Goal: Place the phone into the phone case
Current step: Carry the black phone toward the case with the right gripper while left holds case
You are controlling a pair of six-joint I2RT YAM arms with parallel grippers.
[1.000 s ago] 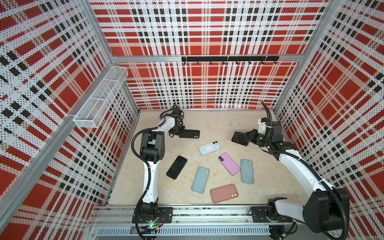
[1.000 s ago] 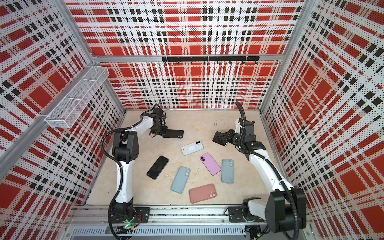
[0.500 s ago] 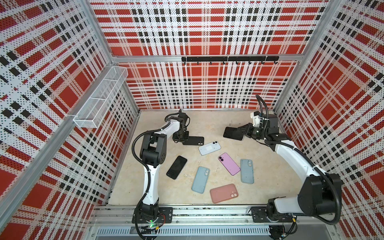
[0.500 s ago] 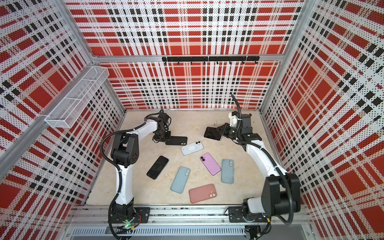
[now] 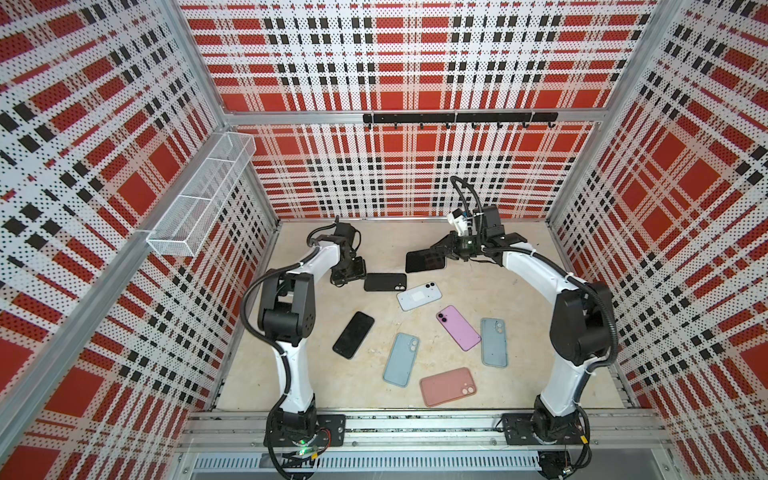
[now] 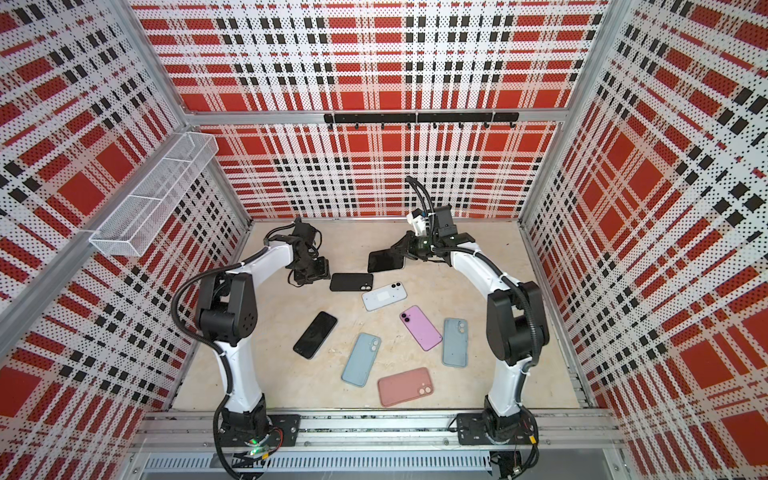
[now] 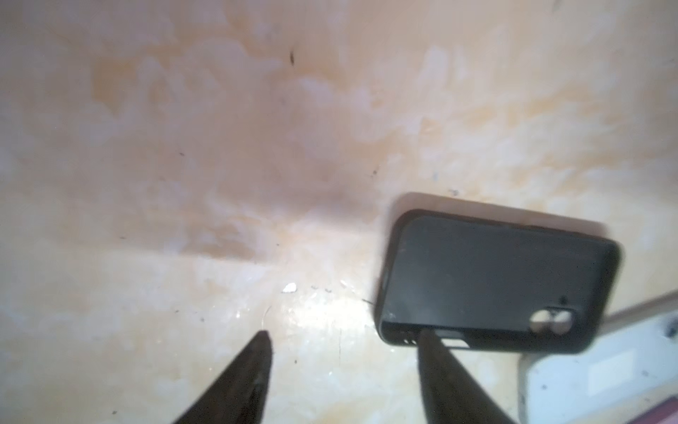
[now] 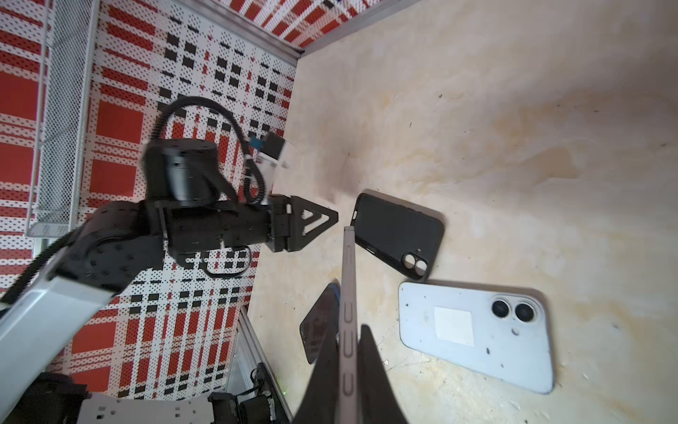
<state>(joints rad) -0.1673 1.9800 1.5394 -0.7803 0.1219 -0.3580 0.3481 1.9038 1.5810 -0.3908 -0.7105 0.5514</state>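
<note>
A black phone case [image 5: 385, 282] [image 6: 351, 282] lies flat on the beige table, hollow side up, with its camera cutout toward the white phone. My left gripper [image 5: 348, 272] [image 7: 345, 334] stands open just left of it, holding nothing. In the left wrist view one fingertip [image 7: 427, 339] is at the edge of the case [image 7: 495, 279]. My right gripper [image 5: 441, 250] [image 8: 348, 326] is shut on a phone [image 5: 424, 262] [image 8: 347, 293] with a dark screen. It holds the phone tilted, screen up, above the table, just behind and right of the case [image 8: 398, 235].
On the table lie a white phone [image 5: 419, 296], a purple phone [image 5: 458, 327], a black phone [image 5: 353, 334], two blue cases [image 5: 401, 359] [image 5: 493, 342] and a salmon case [image 5: 448, 386]. A wire basket [image 5: 199, 199] hangs on the left wall.
My left gripper dragged the black case toward the middle, then opened and let it go. My right gripper carried the phone leftward toward the case.
</note>
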